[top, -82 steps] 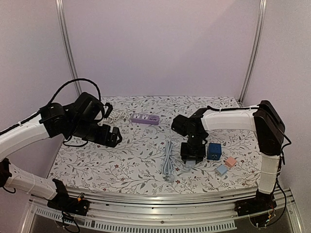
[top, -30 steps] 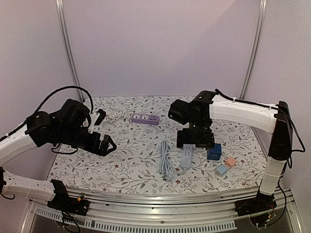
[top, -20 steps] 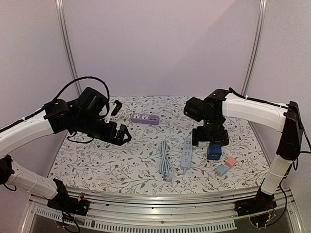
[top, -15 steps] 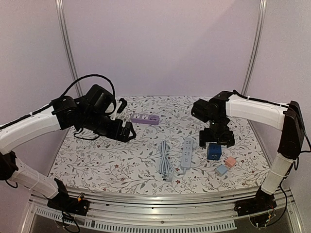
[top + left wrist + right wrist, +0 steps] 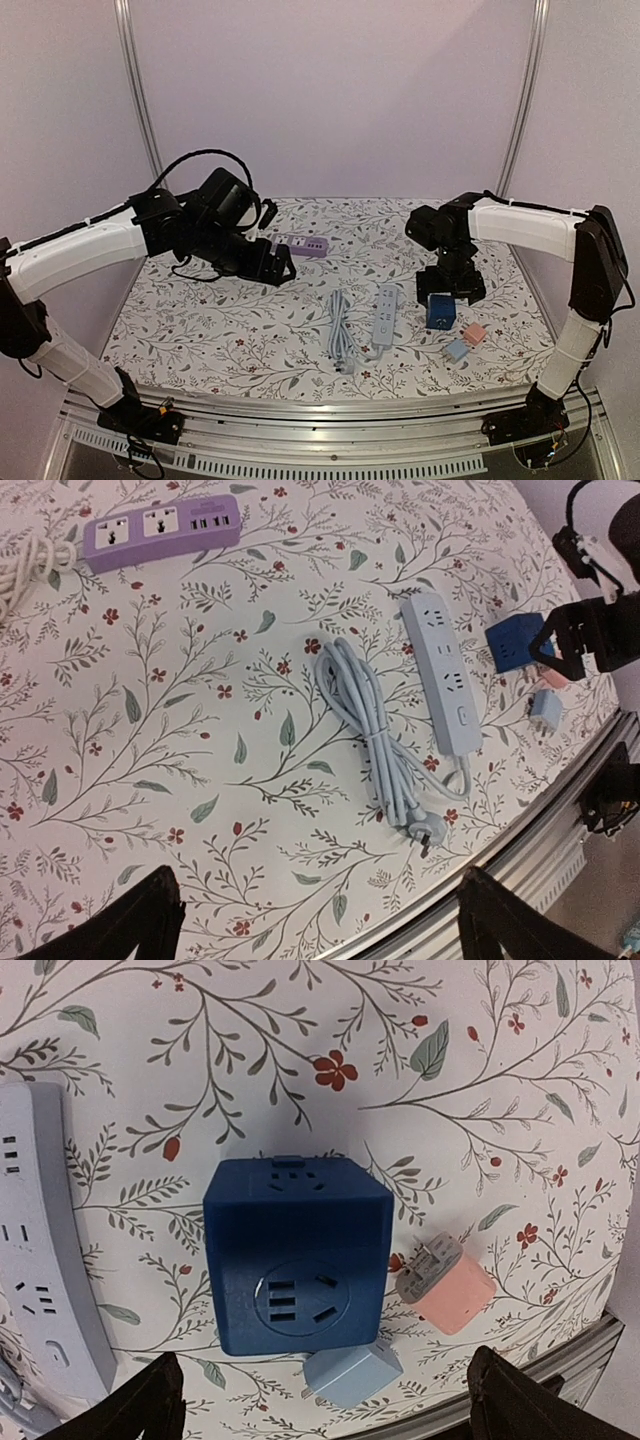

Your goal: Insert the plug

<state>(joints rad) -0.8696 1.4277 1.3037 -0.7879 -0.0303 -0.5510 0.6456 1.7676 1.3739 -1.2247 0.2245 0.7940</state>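
Observation:
A pale blue power strip [image 5: 385, 315] [image 5: 440, 670] lies mid-table, its bundled cord [image 5: 343, 325] [image 5: 365, 715] beside it on the left. The cord ends in a plug [image 5: 425, 830] near the front edge. My left gripper [image 5: 275, 268] [image 5: 325, 930] hovers open, high over the table left of the cord, holding nothing. My right gripper [image 5: 450, 285] [image 5: 325, 1405] hangs open above a dark blue cube socket [image 5: 440, 312] [image 5: 295, 1255], empty. A pink adapter [image 5: 474, 334] [image 5: 450, 1285] and a pale blue adapter [image 5: 457, 350] [image 5: 350, 1375] lie by the cube.
A purple power strip [image 5: 300, 245] [image 5: 160, 530] lies at the back, with a coiled white cord [image 5: 30, 565] left of it. The metal front rail [image 5: 330, 430] runs along the table's near edge. Purple walls close in the back and sides.
My left arm has swung right towards the table's middle. My right arm has moved right, from over the pale blue strip to above the blue cube. My left gripper stays open; my right one has opened wider.

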